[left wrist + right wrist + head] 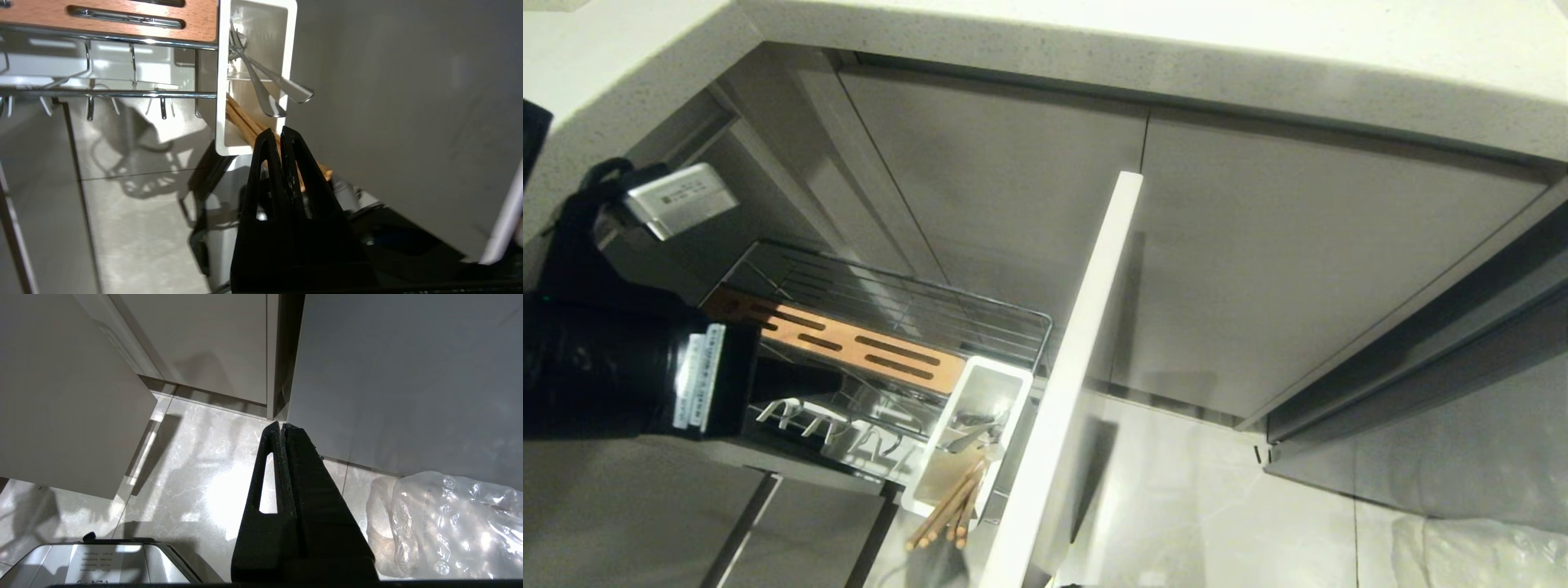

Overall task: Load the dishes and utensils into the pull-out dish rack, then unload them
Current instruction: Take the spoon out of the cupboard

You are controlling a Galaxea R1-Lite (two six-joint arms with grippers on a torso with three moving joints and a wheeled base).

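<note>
Left gripper [280,131]: fingers pressed together, holding nothing, tips well short of the chopsticks [241,118], which lean out over the caddy's [222,81] end nearest the front panel [1066,392]. Caddy: white, at the rack's [980,314] corner by the panel, beside the slotted wooden strip [849,343] and the prong row [833,429]; it also holds a fork [261,87] and a second metal handle, type unclear; no plate or bowl shows in the rack. Right gripper [282,428]: fingers together, empty, hanging over the floor [196,465] near a crumpled clear bag [445,522].
</note>
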